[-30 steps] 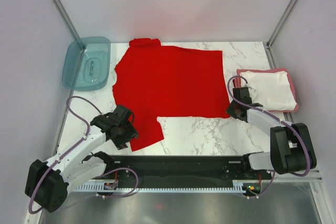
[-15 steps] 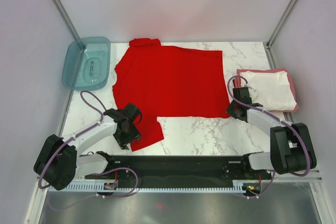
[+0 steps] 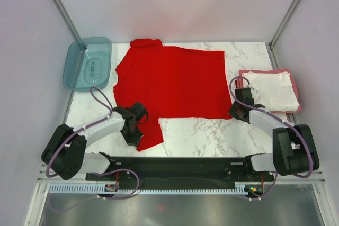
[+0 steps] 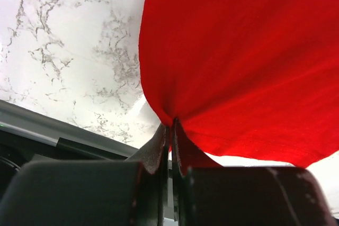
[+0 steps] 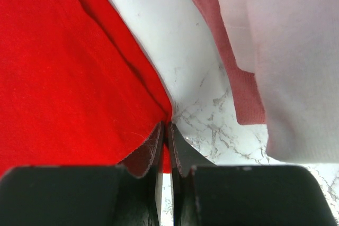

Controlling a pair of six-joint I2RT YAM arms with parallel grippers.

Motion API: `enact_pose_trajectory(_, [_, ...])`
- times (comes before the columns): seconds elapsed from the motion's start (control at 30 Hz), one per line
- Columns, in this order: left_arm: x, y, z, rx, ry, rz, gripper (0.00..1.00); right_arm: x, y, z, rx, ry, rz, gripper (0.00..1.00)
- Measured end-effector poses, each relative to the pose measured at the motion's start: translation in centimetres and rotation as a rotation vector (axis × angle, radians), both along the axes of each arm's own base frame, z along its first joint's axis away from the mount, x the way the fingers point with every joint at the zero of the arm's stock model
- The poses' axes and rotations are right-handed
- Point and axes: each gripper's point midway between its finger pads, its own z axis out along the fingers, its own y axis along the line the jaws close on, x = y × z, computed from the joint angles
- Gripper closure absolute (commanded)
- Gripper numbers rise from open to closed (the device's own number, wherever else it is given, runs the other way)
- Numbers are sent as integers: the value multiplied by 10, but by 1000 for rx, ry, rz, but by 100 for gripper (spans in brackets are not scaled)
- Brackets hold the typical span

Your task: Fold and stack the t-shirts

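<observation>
We see the red t-shirt [image 3: 169,80] lying flat in the middle of the table [image 3: 212,133]. Our left gripper [image 4: 170,128] is pressed together, pinching the shirt's near left corner. Our right gripper [image 5: 165,128] is pressed together too, pinching the shirt's near right corner. The white t-shirt [image 3: 271,91] sits folded on top of the pinkish-red t-shirt [image 5: 246,101] at the right side. A teal tub [image 3: 87,64] sits far left.

Overhead looks down — both wrists close-up on red t-shirt [image 3: 169,80].
</observation>
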Motion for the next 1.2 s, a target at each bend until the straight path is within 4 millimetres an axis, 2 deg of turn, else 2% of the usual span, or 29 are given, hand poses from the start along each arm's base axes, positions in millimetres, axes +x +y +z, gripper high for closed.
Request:
enact_pose_trajectory(0.2, [2,-2,2,-4,-2,-5,98,0,0,0,0,0,0,88])
enact_pose_trajectory(0.3, [8,-6,8,-21,-23,-13,98,0,0,0,-2,0,2,92])
enact_pose_trajectory(0.4, [18,-13,23,-58,-76,-27,98,0,0,1,-2,-2,3,100])
enact_pose_trajectory(0.6, [58,-31,81,-146,-242,-38,98,-2,-1,5,-5,1,5,100])
enact_pose_trajectory(0.73, [82,-33,113,-169,-331,-23,98,3,-1,14,-7,-4,3,100])
enact_pose_trajectory(1.0, [139,-4,160,-167,-448,92,98,40,3,55,-3,-79,-7,100])
enact_pose_trajectory(1.1, [159,-2,171,-165,-470,114,98,52,4,60,-2,-84,-9,100])
enact_pose_trajectory(1.2, [176,-2,178,-165,-481,130,98,59,6,56,0,-65,-15,100])
